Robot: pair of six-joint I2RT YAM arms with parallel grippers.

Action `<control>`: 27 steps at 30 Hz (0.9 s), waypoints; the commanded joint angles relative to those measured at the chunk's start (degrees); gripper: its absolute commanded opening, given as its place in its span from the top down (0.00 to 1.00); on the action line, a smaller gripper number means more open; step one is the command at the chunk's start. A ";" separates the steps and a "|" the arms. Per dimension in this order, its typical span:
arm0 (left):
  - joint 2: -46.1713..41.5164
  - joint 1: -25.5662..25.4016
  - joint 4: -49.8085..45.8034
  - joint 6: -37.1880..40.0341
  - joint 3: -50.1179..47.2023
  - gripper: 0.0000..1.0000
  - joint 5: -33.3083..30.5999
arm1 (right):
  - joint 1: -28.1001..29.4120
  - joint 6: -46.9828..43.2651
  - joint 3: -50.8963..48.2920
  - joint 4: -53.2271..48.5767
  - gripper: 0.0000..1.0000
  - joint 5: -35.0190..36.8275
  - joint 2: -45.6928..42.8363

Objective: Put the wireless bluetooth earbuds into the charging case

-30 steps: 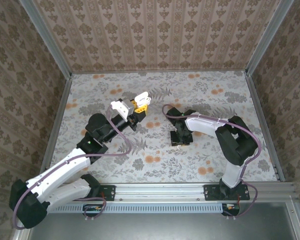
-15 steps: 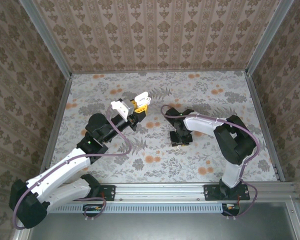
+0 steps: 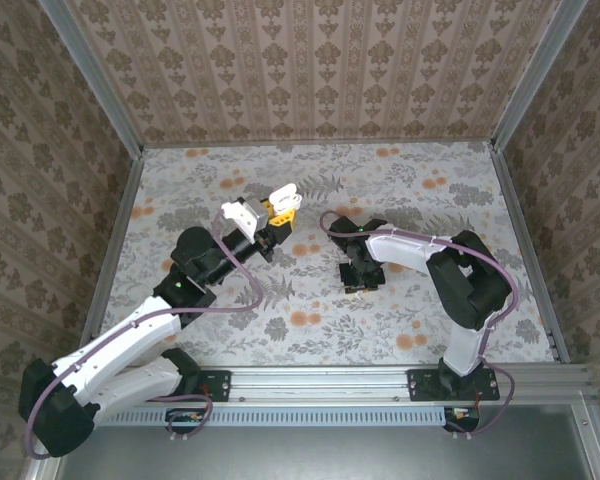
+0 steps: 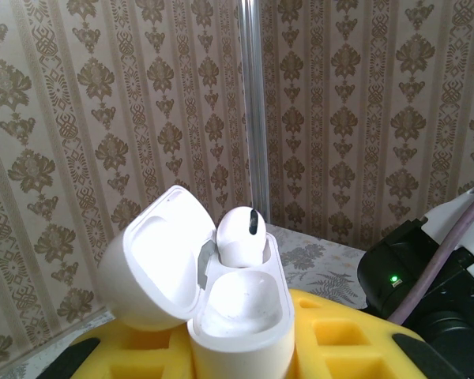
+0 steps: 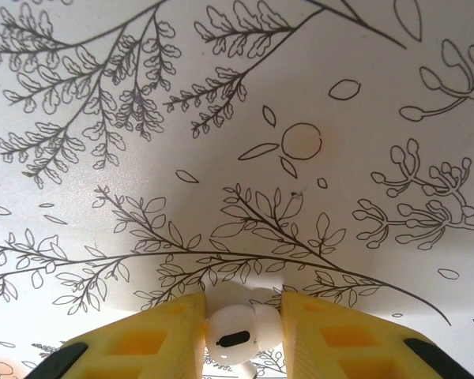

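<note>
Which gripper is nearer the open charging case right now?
Left. The left gripper holds the open charging case itself. The right gripper is away to its right, down at the table, pinching the loose earbud.

Left arm (image 3: 140,335) stretched forward and inward, left gripper (image 3: 279,209) raised, yellow jaws clamped on an open white case (image 4: 241,312), right arm (image 3: 458,285) folded back toward centre, right gripper (image 3: 358,279) angled down, jaws pinching a white earbud (image 5: 235,332)

White charging case (image 4: 241,316), upright, lid open, one white earbud (image 4: 241,235) seated, second earbud (image 5: 235,335) pinched in right jaws
</note>
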 commanded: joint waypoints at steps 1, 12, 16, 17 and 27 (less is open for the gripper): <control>-0.40 -0.02 1.56 -0.57 0.60 0.74 0.19 | 0.51 0.90 -0.85 -0.46 0.68 0.51 0.01; 2.01 0.00 2.87 -1.20 0.18 0.74 0.47 | 0.08 1.56 -1.07 0.50 0.70 2.94 -4.32; 3.91 0.00 3.52 -1.57 -0.17 0.74 0.63 | -0.52 2.77 -1.59 1.84 0.70 3.49 -8.30; 4.42 0.00 3.62 -1.67 -0.37 0.74 0.64 | -0.65 3.21 -1.56 2.13 0.69 3.70 -9.75; 9.45 -0.02 7.83 -4.02 -1.44 0.74 1.17 | -2.54 4.62 2.03 5.81 0.70 5.45 -22.89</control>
